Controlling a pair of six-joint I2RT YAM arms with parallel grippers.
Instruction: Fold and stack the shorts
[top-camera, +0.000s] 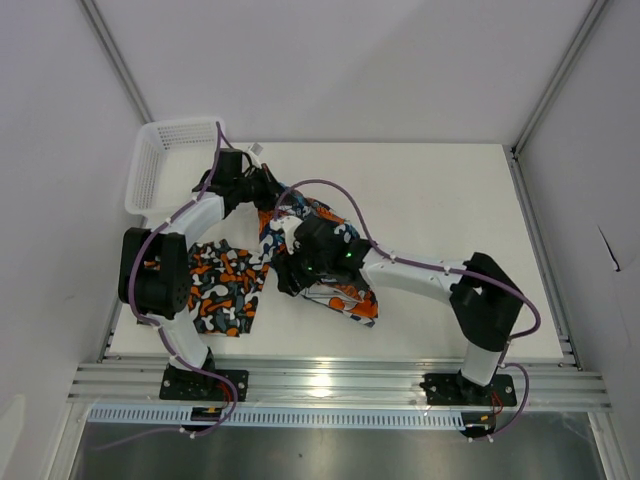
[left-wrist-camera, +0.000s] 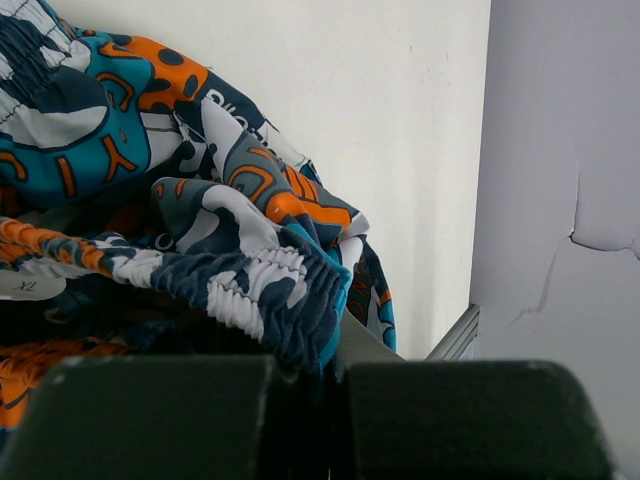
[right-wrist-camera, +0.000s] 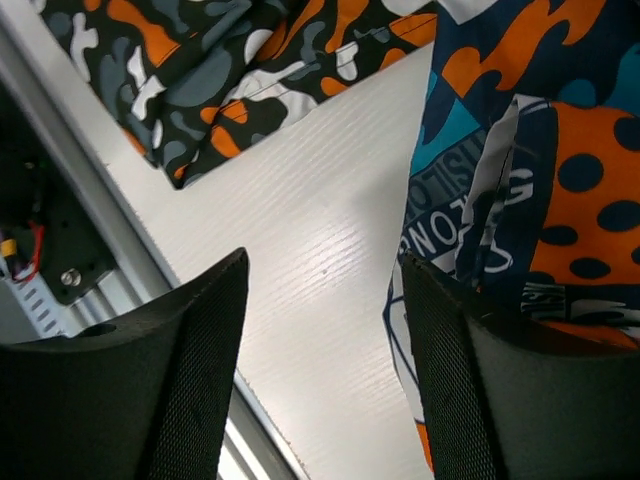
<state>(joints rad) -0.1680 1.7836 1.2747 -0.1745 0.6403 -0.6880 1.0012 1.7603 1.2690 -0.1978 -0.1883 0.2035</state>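
Camouflage shorts (top-camera: 225, 288) lie folded flat, left of the right gripper (right-wrist-camera: 322, 272). Left gripper (top-camera: 262, 190) pinches the teal shorts (top-camera: 345, 298) by the waistband, held raised. The right gripper's fingers are spread, just beside the cloth's edge. Folding this second pair seems in hand; next, the right needs a hem grip. Bare table (top-camera: 450, 200) lies to its right, and the basket (top-camera: 170, 160) crowds the left gripper.

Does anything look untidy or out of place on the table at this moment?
Yes. The teal graphic shorts lie bunched and twisted in the middle, with the waistband end pinched by the left gripper. The camouflage shorts lie flat beside them.
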